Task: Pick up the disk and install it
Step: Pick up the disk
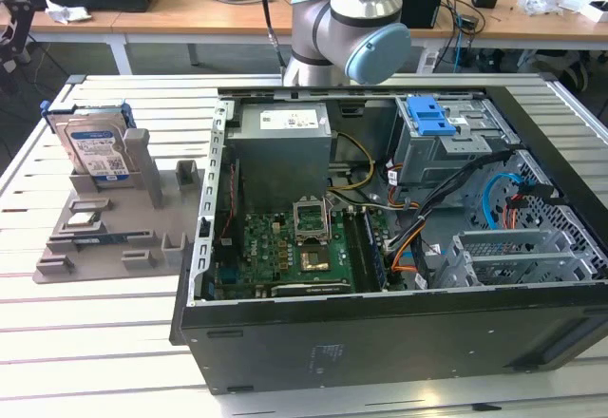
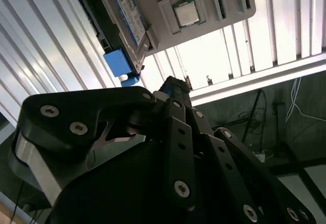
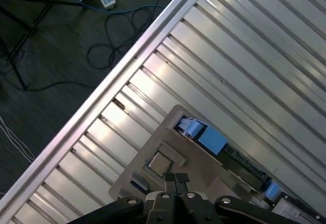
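Gripper [image 3: 175, 179]: in the first wrist view the fingertips are pressed together, clenched on nothing and touching nothing. It hangs above the grey holder [image 3: 153, 140].
Disk [image 1: 95, 147]: silver body, white-and-blue label, blue carrier frame. It stands upright on edge in a holder slot, at 9 o'clock of the open computer case [image 1: 380, 342] in the exterior view, apart from it.
Count: 1 disk, 1 holder, 1 case, 1 processor chip [image 2: 184, 12] flat on the holder.

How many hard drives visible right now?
1. The disk stands on edge in the grey holder on the table, at the exterior view's left, outside the computer case. The drive cage inside the case could hide more.
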Controlling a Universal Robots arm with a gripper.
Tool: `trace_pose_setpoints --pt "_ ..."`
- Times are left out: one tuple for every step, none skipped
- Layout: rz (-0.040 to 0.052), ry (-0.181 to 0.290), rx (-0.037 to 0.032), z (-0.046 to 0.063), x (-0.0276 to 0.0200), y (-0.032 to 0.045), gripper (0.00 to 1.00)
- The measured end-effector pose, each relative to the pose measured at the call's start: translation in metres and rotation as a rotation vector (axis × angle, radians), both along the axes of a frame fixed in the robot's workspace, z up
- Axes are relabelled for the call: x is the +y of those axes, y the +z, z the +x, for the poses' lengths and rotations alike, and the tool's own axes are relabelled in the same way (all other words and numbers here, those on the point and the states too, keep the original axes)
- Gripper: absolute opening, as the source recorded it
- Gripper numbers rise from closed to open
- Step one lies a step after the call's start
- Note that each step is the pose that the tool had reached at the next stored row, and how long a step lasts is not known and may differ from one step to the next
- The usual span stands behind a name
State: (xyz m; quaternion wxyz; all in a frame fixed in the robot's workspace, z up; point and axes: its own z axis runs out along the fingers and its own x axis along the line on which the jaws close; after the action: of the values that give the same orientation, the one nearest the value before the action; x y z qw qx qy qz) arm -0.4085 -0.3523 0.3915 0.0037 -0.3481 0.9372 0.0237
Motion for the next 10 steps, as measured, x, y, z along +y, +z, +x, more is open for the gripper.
trace_pose_setpoints --pt "0.0 0.02 0.0 0.0 0.0 0.0 0.11" --pt "0.0 0.031 0.0 0.0 0.0 0.0 0.11" --pt "0.0 0.047 0.0 0.0 0.0 0.0 0.11" --pt "0.0 0.067 0.0 0.0 0.0 0.0 0.11" --pt "0.0 0.09 0.0 0.0 0.0 0.0 0.11" --pt "0.0 0.11 0.0 0.0 0.0 0.0 0.11" --pt "0.0 0.119 0.0 0.0 0.0 0.0 0.11" --pt "0.0 0.128 0.0 0.0 0.0 0.0 0.11" --pt "0.0 0.141 0.0 0.0 0.0 0.0 0.11" --pt "0.0 0.151 0.0 0.0 0.0 0.0 0.11"
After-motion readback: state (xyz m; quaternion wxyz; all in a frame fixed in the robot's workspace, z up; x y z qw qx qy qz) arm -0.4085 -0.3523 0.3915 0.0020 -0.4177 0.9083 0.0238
